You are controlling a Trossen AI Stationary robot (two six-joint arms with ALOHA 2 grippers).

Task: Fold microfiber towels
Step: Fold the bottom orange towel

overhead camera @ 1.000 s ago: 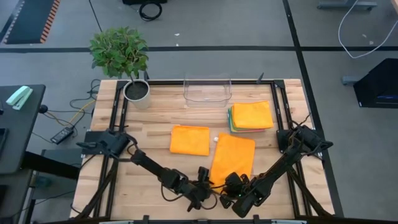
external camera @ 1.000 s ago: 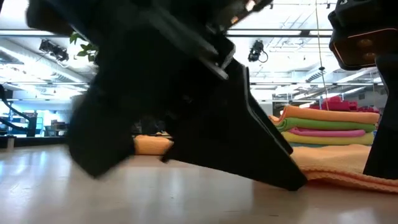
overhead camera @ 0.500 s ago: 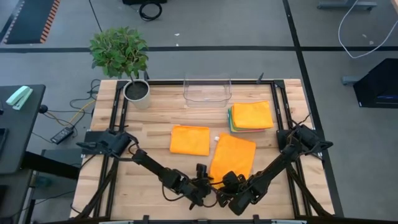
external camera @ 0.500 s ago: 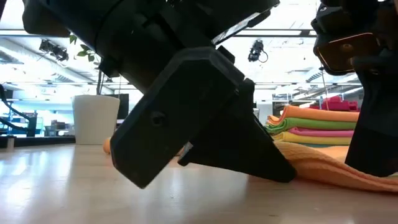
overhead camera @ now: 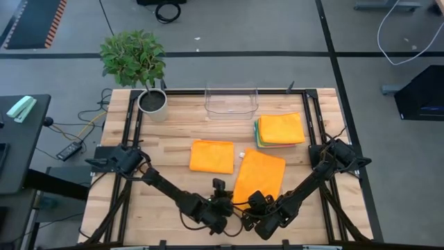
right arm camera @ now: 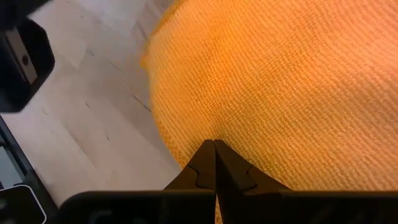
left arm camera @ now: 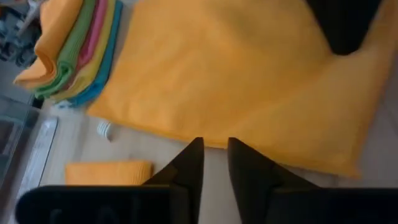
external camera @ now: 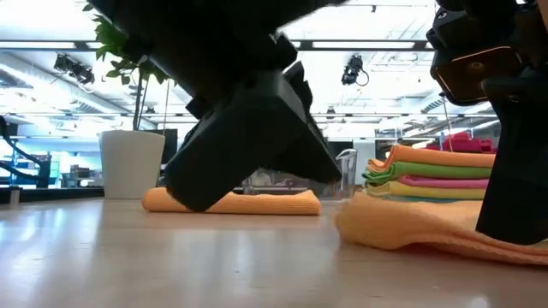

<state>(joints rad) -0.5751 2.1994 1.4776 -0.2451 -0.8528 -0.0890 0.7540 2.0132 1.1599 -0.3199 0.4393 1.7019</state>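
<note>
An orange towel (overhead camera: 261, 176) lies spread on the table's near right part; it also shows in the low view (external camera: 428, 231). My right gripper (overhead camera: 253, 203) is shut on its near edge. My left gripper (overhead camera: 227, 200) hangs just above the table left of the towel's near left corner (external camera: 344, 228). Its fingers (left arm camera: 200, 155) stand a narrow gap apart and hold nothing. A folded orange towel (overhead camera: 212, 155) lies flat in the middle. A stack of folded towels (overhead camera: 281, 129), orange on top with green, pink, yellow and blue below (left arm camera: 81, 50), rests at the far right. My right gripper pinches the orange towel's near edge (right arm camera: 205, 134) between its two shut fingers, close to the rounded near left corner. The fingers slant down from the near right side. The edge lies low, and the rest of the towel lies flat on the table.
A clear plastic bin (overhead camera: 231, 101) stands at the far edge. A potted plant (overhead camera: 151, 97) stands at the far left corner. Bare wood lies to the left of the folded towel and along the near left.
My left gripper has lifted off the table and gone away from the towel's near left corner, toward the far edge. That corner now lies on the table by itself. My right gripper has shifted a little toward the table's left, still on the towel's near edge.
</note>
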